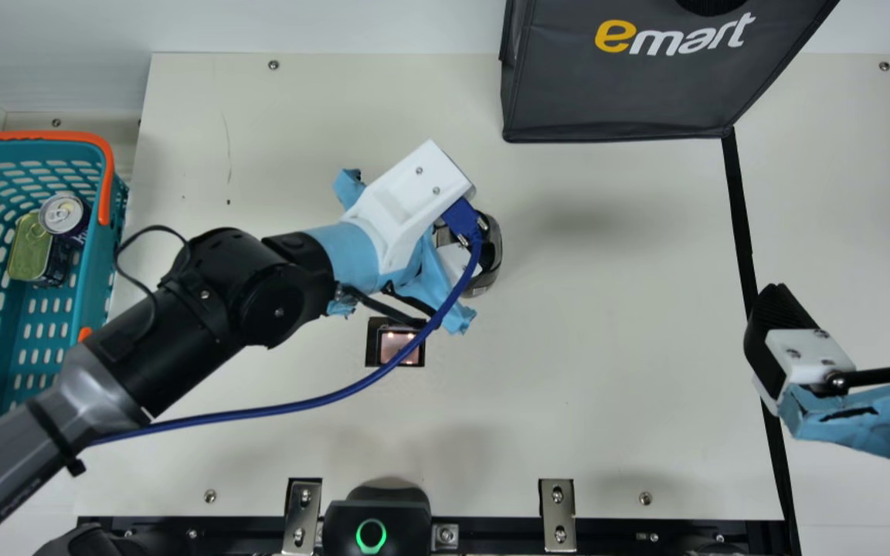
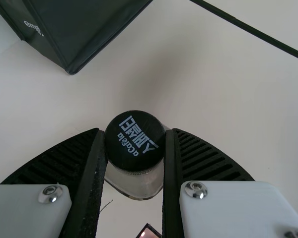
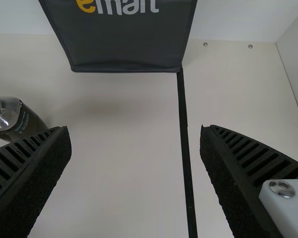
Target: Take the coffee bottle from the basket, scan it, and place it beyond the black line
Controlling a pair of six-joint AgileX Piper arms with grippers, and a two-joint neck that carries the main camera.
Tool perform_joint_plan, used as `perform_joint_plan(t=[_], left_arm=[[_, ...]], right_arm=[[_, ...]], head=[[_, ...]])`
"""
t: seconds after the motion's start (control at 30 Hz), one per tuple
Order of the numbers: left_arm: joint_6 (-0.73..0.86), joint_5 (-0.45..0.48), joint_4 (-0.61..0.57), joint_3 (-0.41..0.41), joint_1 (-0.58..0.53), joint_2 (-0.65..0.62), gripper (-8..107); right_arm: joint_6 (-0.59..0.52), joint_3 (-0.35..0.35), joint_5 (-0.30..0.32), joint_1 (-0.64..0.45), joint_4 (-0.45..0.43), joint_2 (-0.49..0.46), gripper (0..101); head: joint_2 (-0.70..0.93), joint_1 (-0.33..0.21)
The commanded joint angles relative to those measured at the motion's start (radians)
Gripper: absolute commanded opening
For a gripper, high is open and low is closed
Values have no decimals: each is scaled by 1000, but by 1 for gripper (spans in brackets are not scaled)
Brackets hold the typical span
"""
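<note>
Ribbed black fingers of your left gripper (image 1: 467, 253) press on the bottle from 2 sides, just under its round, dark cap (image 2: 134, 141). The coffee bottle (image 3: 21, 124) has a clear, glossy shoulder above a dark body; you have it on the basket side of the black line (image 1: 740, 208), near the small glass scanner window (image 1: 399, 347) in the tabletop. Your right gripper (image 1: 850, 303) stands wide, nothing between its 2 coarse, grooved fingers. Pale blue wrapping creases around both wrists, and a smooth blue cable (image 1: 321, 400) curves from the left one.

Your left wrist view gives you the pale print on the cap; your right wrist view gives you the bottle's side and label. Look to the main view for the teal lattice basket (image 1: 91, 286), orange-rimmed, holding 1 round can (image 1: 62, 214) and 1 green-topped tin (image 1: 28, 251).
</note>
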Motion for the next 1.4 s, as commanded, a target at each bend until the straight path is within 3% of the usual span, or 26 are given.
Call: perform_joint_plan(t=[0.0,0.17,0.3,0.63,1.37], left_arm=[[-3,0,1,2,-2,2,40],[-10,-3,6,4,-8,6,57],[-14,-6,9,7,-11,9,58],[-16,-9,9,6,-17,17,90],[-102,-1,49,-53,0,26,90]], right_arm=[[0,0,0,0,0,0,91],[0,0,0,0,0,0,91],[0,0,0,0,0,0,91],[0,0,0,0,0,0,91],[0,0,0,0,0,0,91]], head=[[2,-27],[2,-27],[2,-27],[2,-27],[2,-27]])
